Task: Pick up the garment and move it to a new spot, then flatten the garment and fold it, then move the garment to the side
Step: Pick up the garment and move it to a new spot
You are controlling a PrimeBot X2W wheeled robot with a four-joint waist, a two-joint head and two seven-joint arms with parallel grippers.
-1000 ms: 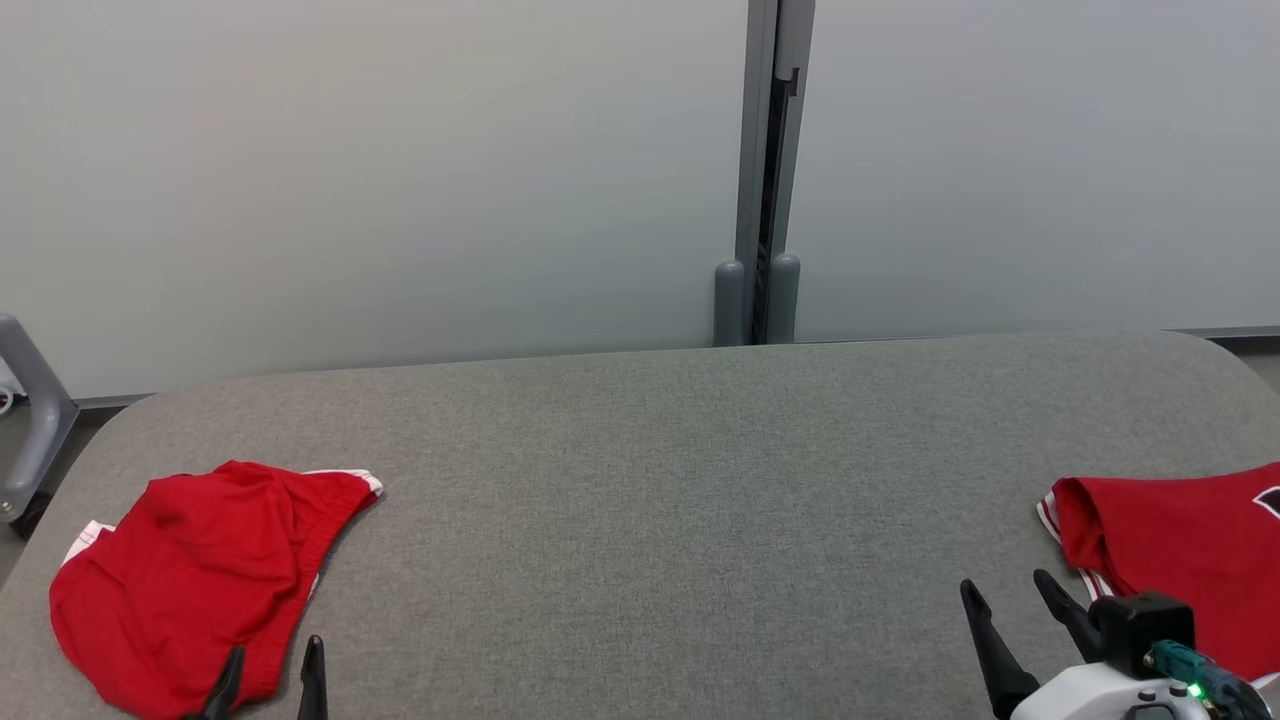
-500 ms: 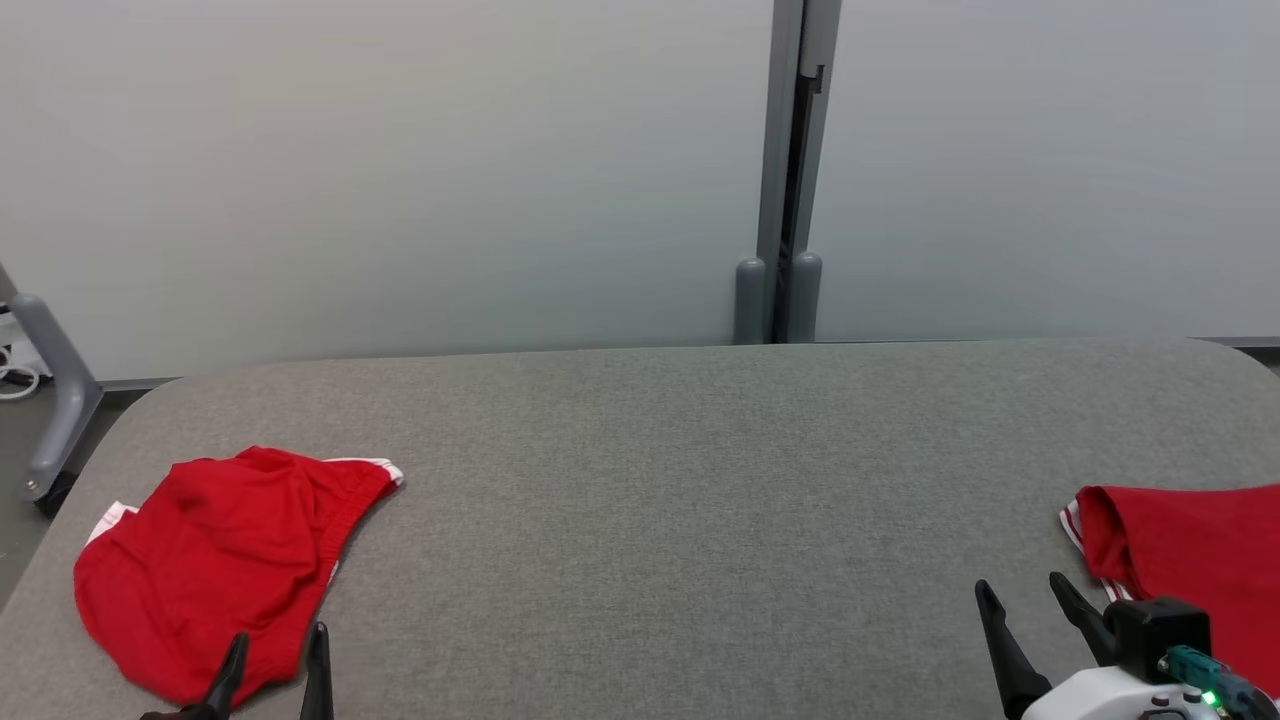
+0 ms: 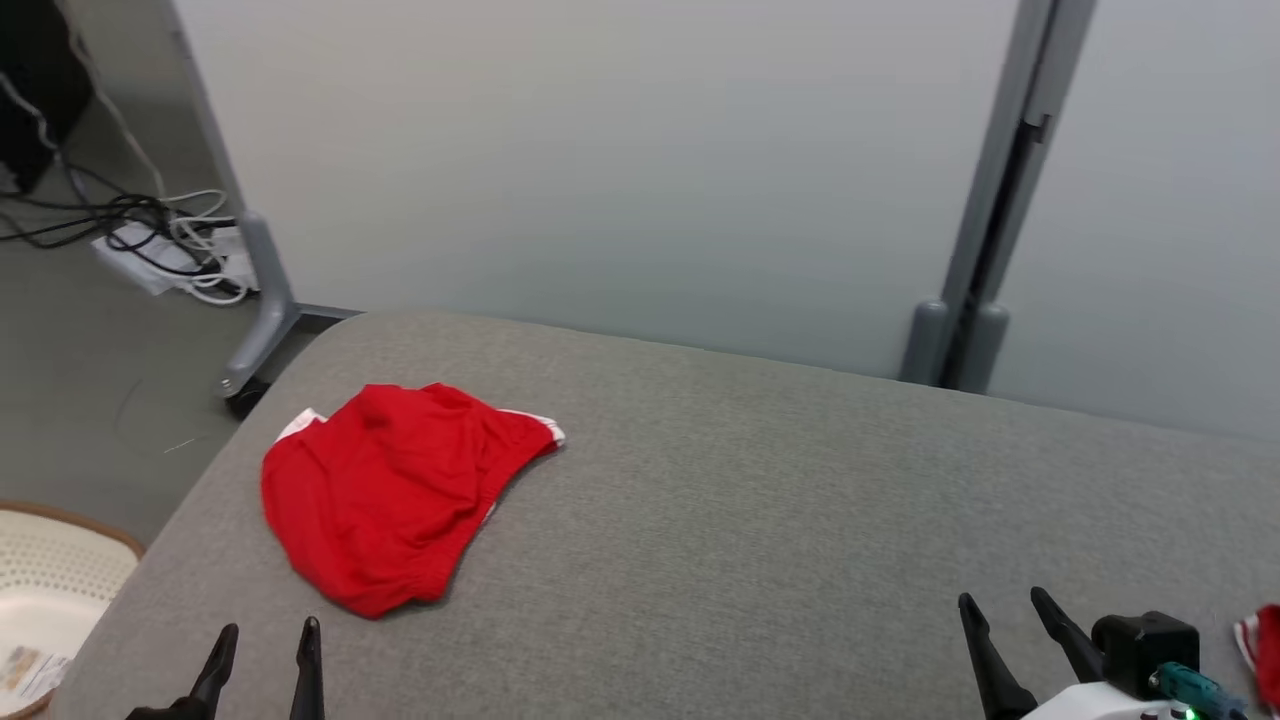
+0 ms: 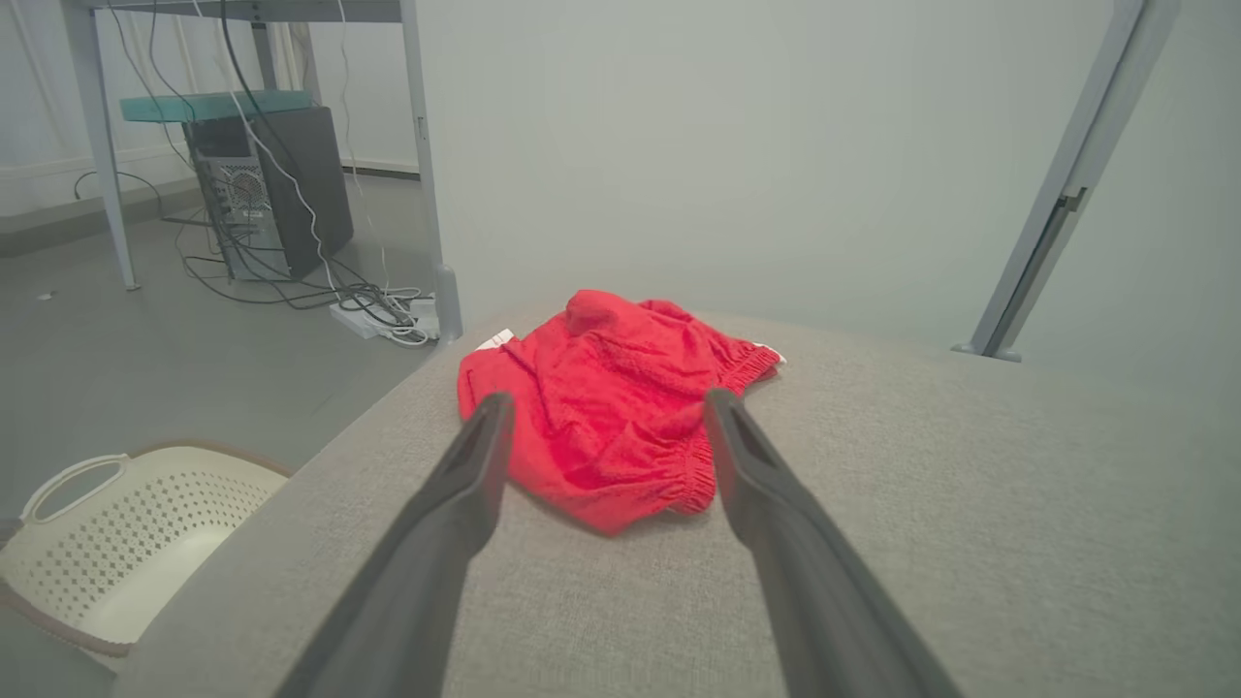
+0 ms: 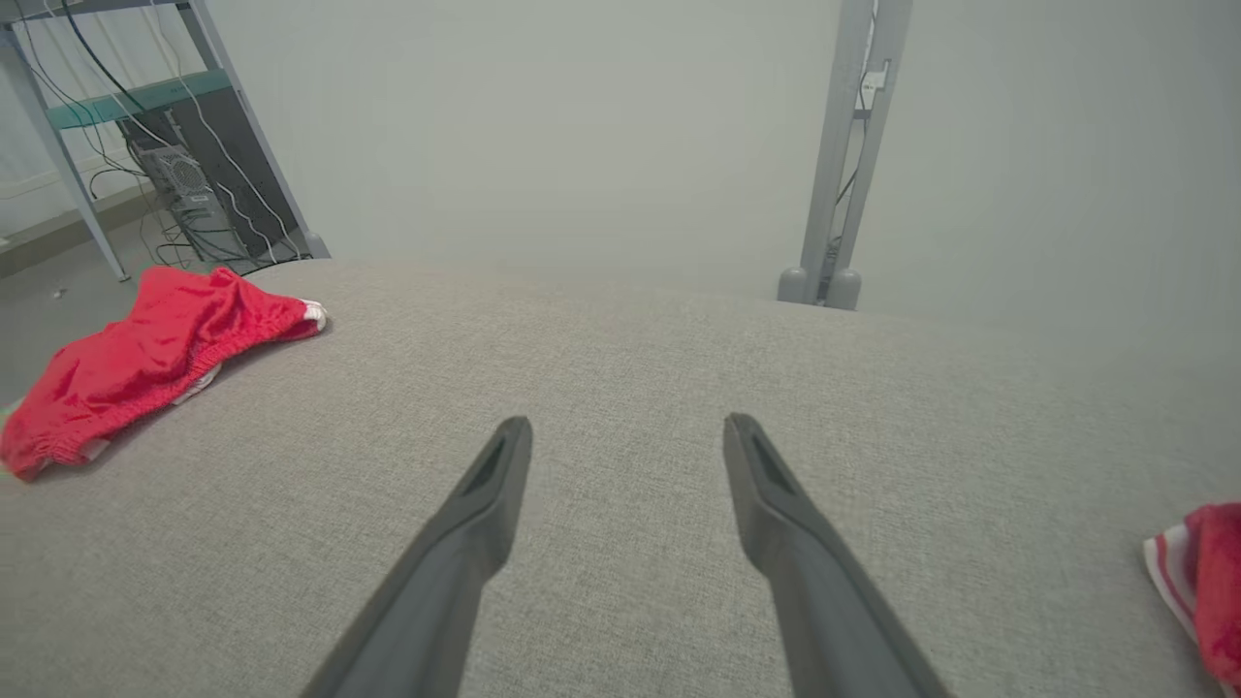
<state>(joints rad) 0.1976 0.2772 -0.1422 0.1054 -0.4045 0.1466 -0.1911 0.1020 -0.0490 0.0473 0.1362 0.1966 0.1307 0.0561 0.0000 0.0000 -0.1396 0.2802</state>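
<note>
A crumpled red garment with white trim lies near the left end of the grey padded table. My left gripper hovers open just short of its near edge, fingers pointing at it; in the left wrist view the garment lies straight ahead, beyond the spread fingertips of my left gripper. My right gripper stands open over bare table at the lower right, empty. In the right wrist view the garment is far to the left of my right gripper.
A second red garment with striped trim peeks in at the right edge, also visible in the right wrist view. A cream perforated basket sits on the floor left of the table. Cables and a power strip lie beyond the table's left end.
The head camera has swung left, so the whole scene shifted right in view. Both grippers stay open at the bottom of the view.
</note>
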